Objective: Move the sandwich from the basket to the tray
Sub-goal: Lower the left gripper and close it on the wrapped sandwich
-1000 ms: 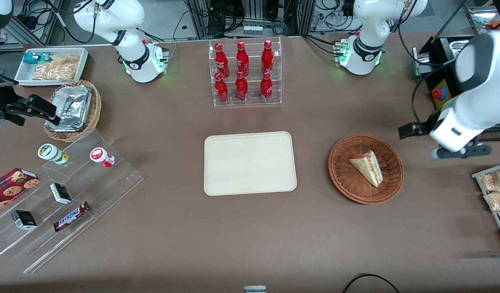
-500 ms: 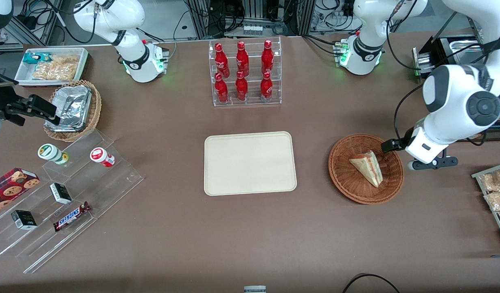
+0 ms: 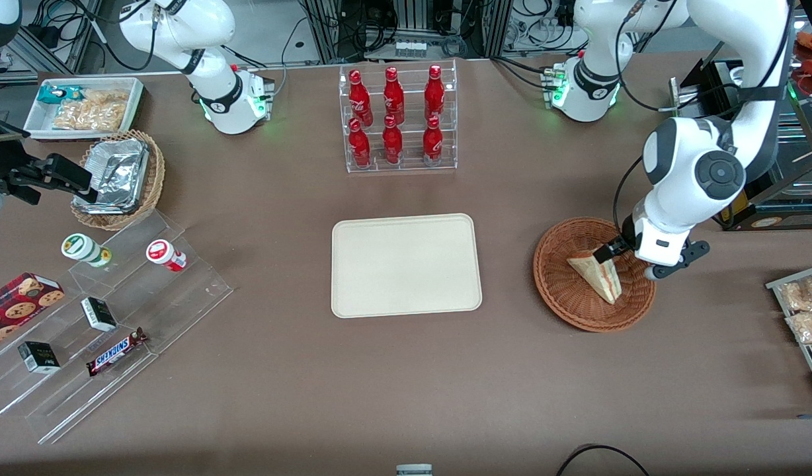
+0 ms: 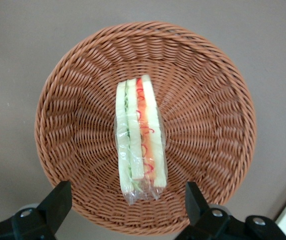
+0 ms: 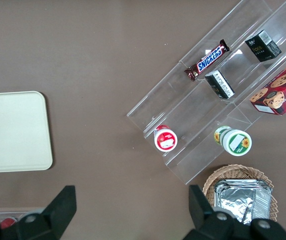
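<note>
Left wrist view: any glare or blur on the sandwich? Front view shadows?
Left wrist view: sandwich in the basket is sharp, its clear wrap glinting only faintly; the open gripper frames it with dark fingertips. Front view: even overhead light, soft shadow under the arm on the basket rim, tray unglared.

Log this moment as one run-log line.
phase: approach | gripper: open, above basket | sandwich: in basket, ungrasped | tray: bare
</note>
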Available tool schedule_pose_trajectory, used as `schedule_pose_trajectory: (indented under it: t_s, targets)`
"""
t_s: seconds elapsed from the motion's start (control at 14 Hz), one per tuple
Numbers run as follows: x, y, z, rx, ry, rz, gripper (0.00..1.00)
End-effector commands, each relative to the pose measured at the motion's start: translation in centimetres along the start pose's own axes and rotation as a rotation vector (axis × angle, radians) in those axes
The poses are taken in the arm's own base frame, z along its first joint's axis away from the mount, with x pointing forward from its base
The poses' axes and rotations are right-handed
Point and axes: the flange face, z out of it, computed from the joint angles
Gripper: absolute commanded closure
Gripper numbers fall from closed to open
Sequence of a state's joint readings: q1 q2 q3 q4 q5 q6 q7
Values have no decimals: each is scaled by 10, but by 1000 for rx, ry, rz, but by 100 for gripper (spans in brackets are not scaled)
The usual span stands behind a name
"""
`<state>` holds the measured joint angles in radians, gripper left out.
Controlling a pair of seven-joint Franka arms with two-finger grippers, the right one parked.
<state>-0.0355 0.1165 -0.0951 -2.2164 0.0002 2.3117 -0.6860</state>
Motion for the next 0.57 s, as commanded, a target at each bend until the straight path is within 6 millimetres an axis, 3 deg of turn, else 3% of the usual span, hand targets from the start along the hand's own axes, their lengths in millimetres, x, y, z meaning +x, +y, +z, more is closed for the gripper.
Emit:
schedule_pose_trajectory:
  t_s: [0.0, 0.5]
  targets:
    - [-1, 0, 20, -14, 16, -89, 0]
    - [-6, 20, 71, -43, 19, -242, 0]
